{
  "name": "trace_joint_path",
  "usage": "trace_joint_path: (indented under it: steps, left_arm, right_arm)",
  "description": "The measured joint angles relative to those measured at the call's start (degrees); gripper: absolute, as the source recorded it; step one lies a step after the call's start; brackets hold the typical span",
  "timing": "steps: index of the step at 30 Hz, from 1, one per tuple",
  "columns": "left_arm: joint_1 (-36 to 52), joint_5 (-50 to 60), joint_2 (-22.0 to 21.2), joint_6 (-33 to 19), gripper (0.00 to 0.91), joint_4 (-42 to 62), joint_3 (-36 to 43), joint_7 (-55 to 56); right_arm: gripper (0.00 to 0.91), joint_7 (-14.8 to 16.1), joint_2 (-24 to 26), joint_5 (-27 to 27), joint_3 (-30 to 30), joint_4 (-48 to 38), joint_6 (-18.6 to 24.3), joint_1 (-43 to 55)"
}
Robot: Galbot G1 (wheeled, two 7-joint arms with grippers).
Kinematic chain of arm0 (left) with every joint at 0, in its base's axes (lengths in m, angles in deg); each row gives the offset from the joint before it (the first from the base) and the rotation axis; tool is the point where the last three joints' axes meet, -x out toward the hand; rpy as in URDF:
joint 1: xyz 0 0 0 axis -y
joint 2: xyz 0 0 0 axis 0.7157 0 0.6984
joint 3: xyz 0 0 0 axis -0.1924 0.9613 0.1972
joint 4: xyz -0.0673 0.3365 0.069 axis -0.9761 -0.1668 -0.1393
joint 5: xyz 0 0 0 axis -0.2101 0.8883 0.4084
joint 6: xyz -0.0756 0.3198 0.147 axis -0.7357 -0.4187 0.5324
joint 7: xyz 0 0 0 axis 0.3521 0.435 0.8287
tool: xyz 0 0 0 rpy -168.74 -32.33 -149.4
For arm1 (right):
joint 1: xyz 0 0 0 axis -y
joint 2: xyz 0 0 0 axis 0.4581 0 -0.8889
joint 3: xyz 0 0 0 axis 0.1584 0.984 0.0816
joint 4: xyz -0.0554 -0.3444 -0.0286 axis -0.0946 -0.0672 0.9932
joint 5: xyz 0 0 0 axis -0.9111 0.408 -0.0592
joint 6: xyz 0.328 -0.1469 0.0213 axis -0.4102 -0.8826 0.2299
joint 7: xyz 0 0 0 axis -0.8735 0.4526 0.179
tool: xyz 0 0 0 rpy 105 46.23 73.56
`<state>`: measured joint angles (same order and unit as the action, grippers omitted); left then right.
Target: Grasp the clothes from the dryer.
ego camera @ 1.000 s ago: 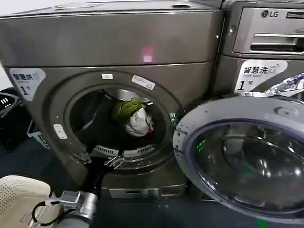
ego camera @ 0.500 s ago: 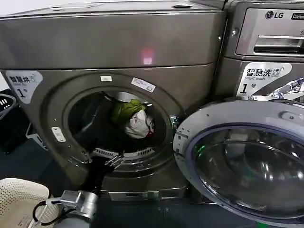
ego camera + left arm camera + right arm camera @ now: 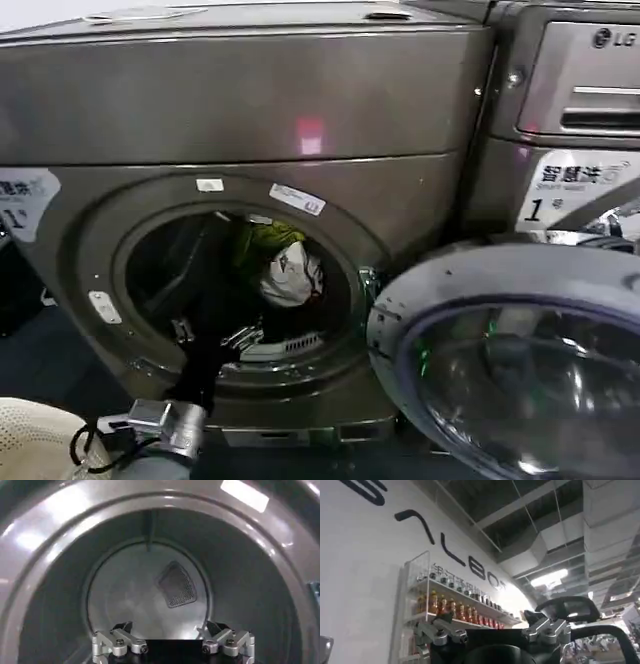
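The dryer (image 3: 250, 100) stands in front of me with its round porthole open. The clothes (image 3: 282, 264), a small olive-green and white bundle with a bit of red, lie toward the back right of the drum. My left gripper (image 3: 214, 334) is open at the lower lip of the porthole, below and left of the bundle and apart from it. In the left wrist view the left gripper (image 3: 170, 629) faces the bare drum back wall (image 3: 135, 600), with nothing between its fingers. My right gripper (image 3: 490, 622) is open, held away from the machine and pointing up at a wall.
The dryer's glass door (image 3: 520, 370) hangs open on the right and takes up the space there. An LG machine (image 3: 570, 100) stands behind it. A white mesh basket (image 3: 30, 440) sits at the lower left. A perforated vent (image 3: 176, 585) is set in the drum's back wall.
The left gripper has gone from the porthole's lower rim further into the opening, nearer the clothes. The dryer now looks closer and shifted left in the head view.
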<state>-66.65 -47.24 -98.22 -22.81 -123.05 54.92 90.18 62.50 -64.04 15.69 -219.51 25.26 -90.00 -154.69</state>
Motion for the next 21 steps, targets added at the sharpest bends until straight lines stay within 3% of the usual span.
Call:
trace_joint_path:
  steps: [21]
  left_arm:
    - [-0.7,0.2,0.5,-0.1,0.907,-0.1,-0.1,0.0]
  right_arm:
    - [0.907,0.5,-0.7,0.0,0.2,0.2,0.4,-0.4]
